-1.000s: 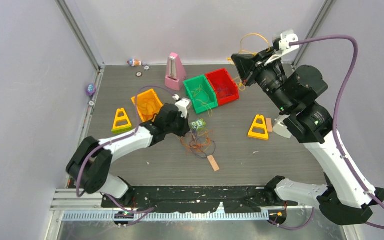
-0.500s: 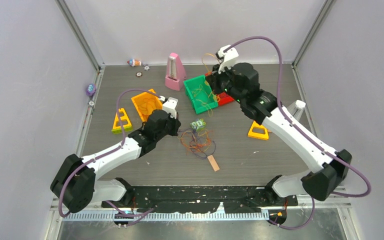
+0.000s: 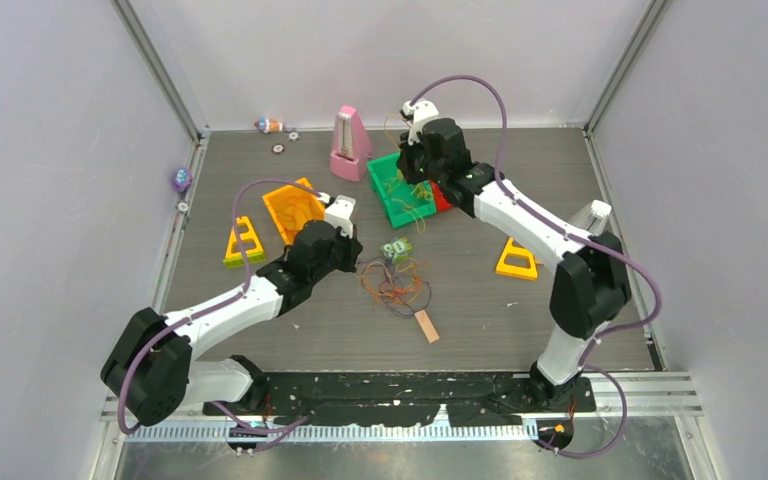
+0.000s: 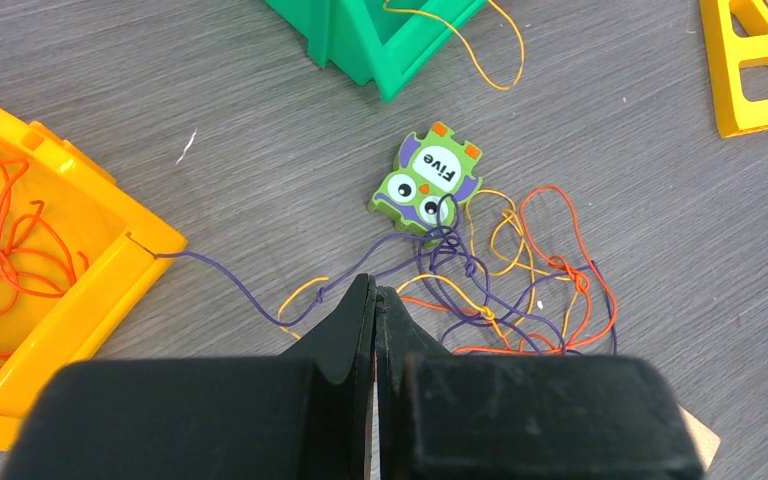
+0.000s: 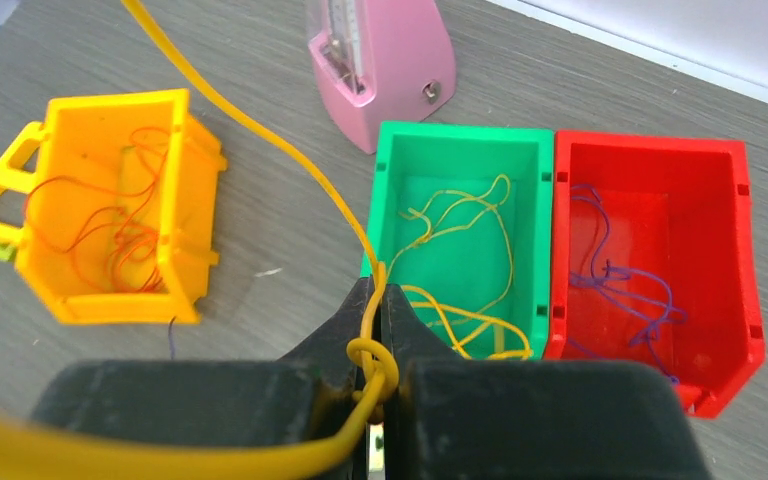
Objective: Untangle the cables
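A tangle of thin orange, yellow and dark purple cables (image 3: 397, 285) lies mid-table; it also shows in the left wrist view (image 4: 520, 285). One purple strand (image 4: 230, 280) runs from it to the orange bin. My left gripper (image 4: 375, 295) is shut just left of the tangle, with nothing visibly between the jaws; it shows in the top view (image 3: 358, 262). My right gripper (image 5: 375, 300) is shut on a yellow cable (image 5: 250, 125) with a knot (image 5: 373, 360) between the fingers. It hovers over the back part of the green bin (image 5: 457, 160).
An orange bin (image 3: 295, 208) holds orange cables, the green bin (image 3: 400, 195) yellow ones, a red bin (image 5: 660, 210) purple ones. A green owl piece (image 4: 426, 182) lies by the tangle. A pink metronome (image 3: 350, 145), two yellow triangles (image 3: 244, 240) (image 3: 516, 256) and a tan strip (image 3: 426, 326) stand around.
My right arm has swung from the back right down and left to above the green bin, carrying the yellow cable. My left gripper drew back a little from the tangle, then held still.
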`<state>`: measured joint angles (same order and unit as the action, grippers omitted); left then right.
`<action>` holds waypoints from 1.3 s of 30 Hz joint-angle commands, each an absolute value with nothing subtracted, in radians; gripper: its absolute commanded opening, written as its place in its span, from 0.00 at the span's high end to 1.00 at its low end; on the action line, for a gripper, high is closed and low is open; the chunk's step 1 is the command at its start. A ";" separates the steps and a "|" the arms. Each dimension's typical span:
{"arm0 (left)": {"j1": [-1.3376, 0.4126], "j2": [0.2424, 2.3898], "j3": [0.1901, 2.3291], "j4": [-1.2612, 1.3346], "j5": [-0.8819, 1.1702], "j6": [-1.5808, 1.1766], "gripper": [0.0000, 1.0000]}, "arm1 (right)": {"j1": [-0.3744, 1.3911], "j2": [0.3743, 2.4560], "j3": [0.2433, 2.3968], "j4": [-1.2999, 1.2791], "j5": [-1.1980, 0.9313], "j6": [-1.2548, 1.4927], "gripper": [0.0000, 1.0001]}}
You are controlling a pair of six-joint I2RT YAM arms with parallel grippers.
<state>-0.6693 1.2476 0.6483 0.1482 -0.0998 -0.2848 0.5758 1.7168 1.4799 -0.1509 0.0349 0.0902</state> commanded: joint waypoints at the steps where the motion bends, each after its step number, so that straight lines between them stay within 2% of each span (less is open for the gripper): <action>1: -0.670 1.223 0.644 0.217 -0.085 -0.286 1.00 | 0.557 1.794 1.597 -0.110 0.028 0.122 0.95; 14: -0.669 1.215 0.634 0.232 -0.066 -0.273 1.00 | 0.515 2.063 1.691 -0.213 0.075 0.169 0.93; 15: -0.669 1.212 0.635 0.232 -0.066 -0.274 1.00 | 0.515 2.074 1.699 -0.226 0.071 0.170 0.87; 16: -0.670 1.212 0.634 0.232 -0.067 -0.275 1.00 | 0.515 2.090 1.711 -0.246 0.065 0.169 0.76; 18: -0.669 1.209 0.629 0.234 -0.068 -0.276 1.00 | 0.516 2.092 1.709 -0.255 0.047 0.170 0.65; 25: -0.669 1.202 0.621 0.246 -0.065 -0.277 1.00 | 0.515 1.946 1.702 -0.289 0.027 0.154 0.51; 28: -0.669 1.208 0.628 0.237 -0.061 -0.277 1.00 | 0.515 1.868 1.652 -0.291 0.016 0.152 0.39; 32: -0.669 1.200 0.627 0.231 -0.068 -0.273 1.00 | 0.516 1.744 1.544 -0.279 -0.010 0.146 0.23; 37: -0.670 1.194 0.624 0.232 -0.067 -0.274 1.00 | 0.516 1.569 1.328 -0.184 -0.019 0.133 0.08; 39: -0.670 1.198 0.624 0.237 -0.059 -0.276 0.93 | 0.516 1.496 1.211 -0.099 -0.047 0.138 0.05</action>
